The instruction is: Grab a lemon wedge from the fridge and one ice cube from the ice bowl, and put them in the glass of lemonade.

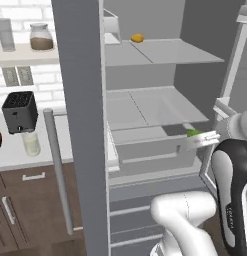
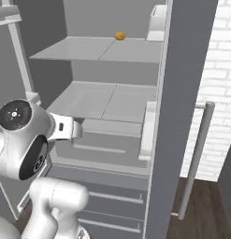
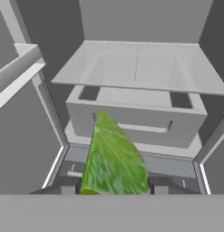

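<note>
wall: white brick (image 1: pixel 42 75) to my left, with two grey outlets (image 1: pixel 17 76)
shelf: pale ledge (image 1: pixel 25 54) holding a jar (image 1: pixel 41 37)
counter: light top (image 1: pixel 30 160) with a black toaster (image 1: pixel 19 111)
cabinets: dark brown (image 1: pixel 30 210)
floor: dark wood (image 2: pixel 201 210) at right

White arm bent low and reaching forward, tool (image 3: pixel 114 190) level, its tips clamped on something green
</note>
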